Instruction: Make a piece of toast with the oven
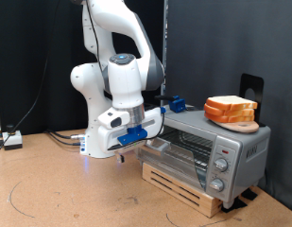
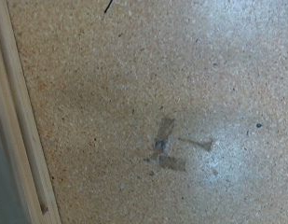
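The oven (image 1: 207, 147) is a small silver box with a glass door and round knobs (image 1: 221, 163) on its panel at the exterior view's right. It rests on a low wooden pallet (image 1: 183, 184). My gripper (image 1: 133, 138), with blue parts on the hand, hangs low just off the oven's end at the exterior view's left, close to the door. Its fingers do not show in the wrist view, which holds speckled board floor (image 2: 162, 93) and the pallet's edge. A thick stack of bread slices (image 1: 231, 109) lies on a wooden board on the oven's roof. The single piece of toast is out of view.
A pale wooden strip (image 2: 18, 131) runs along one side of the wrist view. Scuff marks (image 2: 167, 149) mark the floor there. Cables (image 1: 60, 137) trail on the floor behind the robot base, with a small white box (image 1: 11, 140) at the exterior view's left. A black bracket (image 1: 251, 90) stands behind the bread.
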You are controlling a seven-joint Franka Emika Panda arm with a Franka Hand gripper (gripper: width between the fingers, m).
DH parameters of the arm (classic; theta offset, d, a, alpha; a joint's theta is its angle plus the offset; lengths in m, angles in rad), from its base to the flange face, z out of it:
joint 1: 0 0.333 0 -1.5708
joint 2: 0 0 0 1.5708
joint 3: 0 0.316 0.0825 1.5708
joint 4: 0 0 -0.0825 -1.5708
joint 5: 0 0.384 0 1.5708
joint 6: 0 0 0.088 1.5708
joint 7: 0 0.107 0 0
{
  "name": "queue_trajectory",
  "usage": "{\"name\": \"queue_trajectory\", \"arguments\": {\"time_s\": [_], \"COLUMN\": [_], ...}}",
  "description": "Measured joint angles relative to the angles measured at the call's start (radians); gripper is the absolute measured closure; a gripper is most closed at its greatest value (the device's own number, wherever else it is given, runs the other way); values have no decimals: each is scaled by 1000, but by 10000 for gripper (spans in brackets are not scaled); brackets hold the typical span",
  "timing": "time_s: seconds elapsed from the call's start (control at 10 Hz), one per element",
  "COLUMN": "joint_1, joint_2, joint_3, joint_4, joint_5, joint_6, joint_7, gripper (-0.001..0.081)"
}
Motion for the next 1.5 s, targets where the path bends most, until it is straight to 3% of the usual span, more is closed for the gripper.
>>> {"name": "queue_trajectory", "arguments": {"time_s": [0.6, 1.0, 1.5], "joint_1": [-3, -23, -52], "joint_2": [-15, -8, 59], "joint_3": [-15, -15, -18], "joint_4": [15, 12, 22], "joint_5": [39, -41, -93], "joint_6": [-3, -1, 54], "joint_7": [-65, -27, 27], "gripper": [2, 2, 2]}}
